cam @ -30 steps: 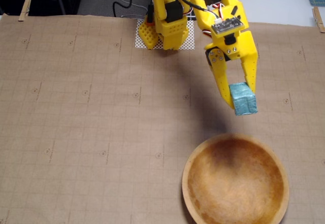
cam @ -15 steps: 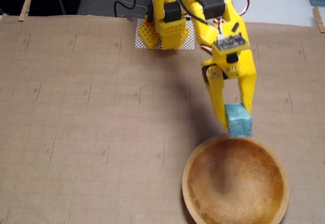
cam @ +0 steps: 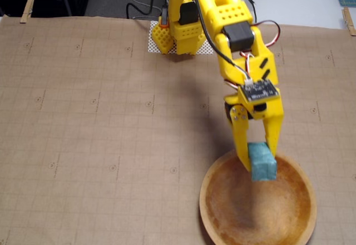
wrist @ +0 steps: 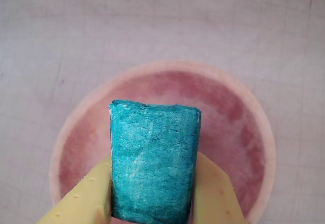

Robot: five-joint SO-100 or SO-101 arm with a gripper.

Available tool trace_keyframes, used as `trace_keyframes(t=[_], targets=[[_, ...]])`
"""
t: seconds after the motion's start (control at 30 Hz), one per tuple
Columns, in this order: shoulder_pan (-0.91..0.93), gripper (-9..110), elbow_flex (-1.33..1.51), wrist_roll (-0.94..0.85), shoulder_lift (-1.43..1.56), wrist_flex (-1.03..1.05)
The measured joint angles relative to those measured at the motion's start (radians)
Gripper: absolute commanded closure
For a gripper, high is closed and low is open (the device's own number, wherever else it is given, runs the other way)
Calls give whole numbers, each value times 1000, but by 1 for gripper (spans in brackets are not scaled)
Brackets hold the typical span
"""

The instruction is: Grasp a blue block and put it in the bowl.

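Note:
My yellow gripper (cam: 260, 164) is shut on the blue block (cam: 262, 161), a small teal foam-like cube held between both fingers. It hangs over the far part of the bowl (cam: 303, 185), a round orange-brown wooden dish at the bottom right of the fixed view. In the wrist view the blue block (wrist: 154, 158) fills the lower centre, pinched by the two yellow fingers (wrist: 84, 196), with the bowl (wrist: 233, 102) spread out directly beneath it. The block is above the bowl's inside, not resting on it.
Brown gridded paper (cam: 100, 123) covers the table. The arm's yellow base (cam: 181, 31) stands on a white mesh pad at the back centre. Wooden clothespins (cam: 26, 9) pin the paper at the back corners.
The gripper has carried the blue block forward, from over the bare paper behind the bowl, past the rim, to above the bowl's inside. The grip stayed shut.

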Motion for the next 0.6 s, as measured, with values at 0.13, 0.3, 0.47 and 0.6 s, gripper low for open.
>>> trace_keyframes(t=[0.13, 0.3, 0.47, 0.6], targets=[[0, 104, -60, 0, -89, 0], [-11, 104, -141, 0, -193, 0], [-25, 104, -207, 0, -298, 0], [-18, 104, -242, 0, -347, 0]])
